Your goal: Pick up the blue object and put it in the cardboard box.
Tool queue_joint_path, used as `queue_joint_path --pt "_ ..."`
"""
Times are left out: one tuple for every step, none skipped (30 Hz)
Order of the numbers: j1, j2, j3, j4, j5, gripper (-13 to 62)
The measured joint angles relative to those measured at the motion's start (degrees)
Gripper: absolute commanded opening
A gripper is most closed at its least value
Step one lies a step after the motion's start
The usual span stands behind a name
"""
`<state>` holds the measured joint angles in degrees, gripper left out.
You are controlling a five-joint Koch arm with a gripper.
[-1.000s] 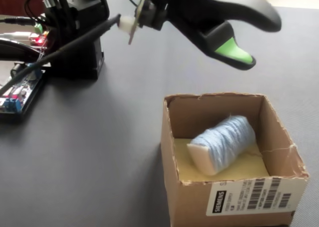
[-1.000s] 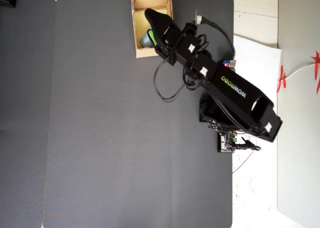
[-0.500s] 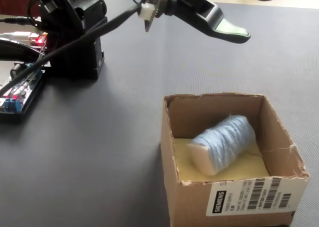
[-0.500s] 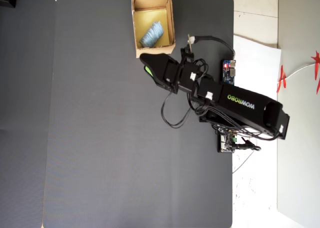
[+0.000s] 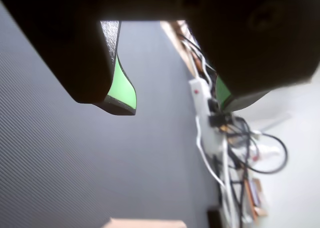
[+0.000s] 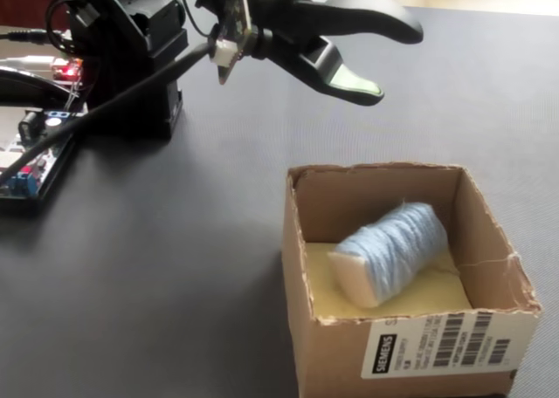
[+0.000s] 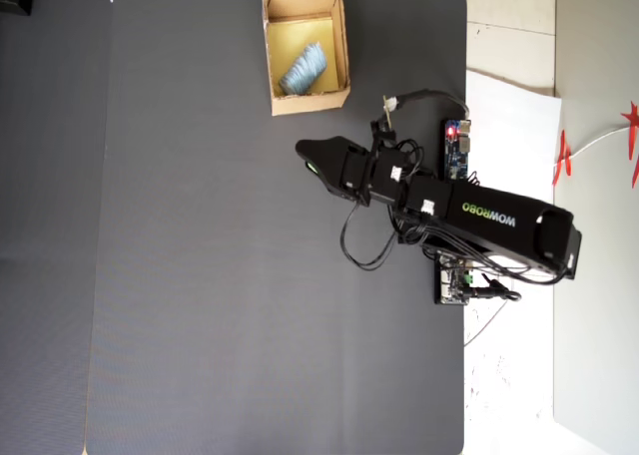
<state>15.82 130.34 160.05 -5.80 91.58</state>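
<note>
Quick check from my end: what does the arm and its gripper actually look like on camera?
The arm is matte black with white WOWROBO lettering and small white connectors, trailed by loose black cables. The gripper has two long tapered black jaws, with bright green pads on their inner faces.

Empty gripper (image 5: 175, 108) agape, dark mat (image 5: 75, 163), cables (image 5: 235, 158)

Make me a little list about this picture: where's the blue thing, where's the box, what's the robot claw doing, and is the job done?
Blue object: pale blue ribbed wad lying inside the box
Cardboard box: tan cardboard box on the dark mat, open top, barcode label on the front in the fixed view
Gripper: gripper open, empty, in the air, off to the side of the box
Job: looks done, wad is in the box
</note>
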Motion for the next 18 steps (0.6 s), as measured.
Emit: queue_joint_path --pt "-1.3 0.2 1.8 -0.1 0.0 31.7" --pt "-1.5 0.3 2.2 -0.1 0.0 32.6" --pt "-1.7 0.3 3.2 -0.2 0.0 33.5" --pt "-1.8 0.3 4.0 -0.3 0.1 33.7" --pt "-1.8 0.3 4.8 -0.3 0.1 33.8" --pt "-1.9 0.3 5.9 -0.6 0.5 33.9" --pt "-1.9 0.3 7.2 -1.4 1.1 33.9" --pt "-2.0 0.3 8.6 -2.5 1.8 33.9" --pt "-2.2 0.3 10.3 -3.6 2.5 33.9" --pt "-2.3 0.3 11.6 -4.7 2.9 33.9" --pt "-2.4 0.3 12.9 -5.8 3.3 34.0" --pt "-2.4 0.3 14.1 -7.0 3.4 34.0" --pt "-2.4 0.3 14.9 -7.9 3.4 34.0" --pt "-2.3 0.3 15.3 -8.6 3.4 34.0" --pt "-2.3 0.3 15.4 -9.1 3.4 34.0" --pt "-2.4 0.3 16.0 -9.4 3.4 34.0" --pt "-2.3 0.3 16.1 -9.6 3.4 34.0" --pt "-2.3 0.3 16.3 -9.8 3.4 34.2"
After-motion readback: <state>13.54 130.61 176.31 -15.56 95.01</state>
